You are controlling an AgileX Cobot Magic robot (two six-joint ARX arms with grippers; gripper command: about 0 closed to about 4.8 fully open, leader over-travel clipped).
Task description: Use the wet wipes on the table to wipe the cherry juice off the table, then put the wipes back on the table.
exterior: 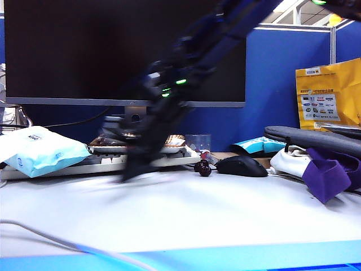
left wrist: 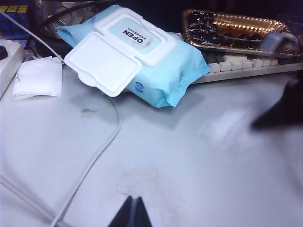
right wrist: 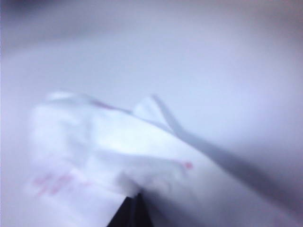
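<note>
Right gripper (right wrist: pixel 129 208) low over the tabletop (exterior: pixel 186 220) near the keyboard, jaws clamped on the pink-stained wet wipes (right wrist: pixel 102 151), left gripper (left wrist: pixel 132 213) hovering above bare tabletop, jaws pressed together, holding nothing, blue wipes packet (left wrist: pixel 165 71) nearby

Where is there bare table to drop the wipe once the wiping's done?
The right gripper, shut on the wet wipes, is near the keyboard. Bare table spans from the blue front edge to the cherries and mouse. Crowded: packet and cable left, purple cloth right.
</note>
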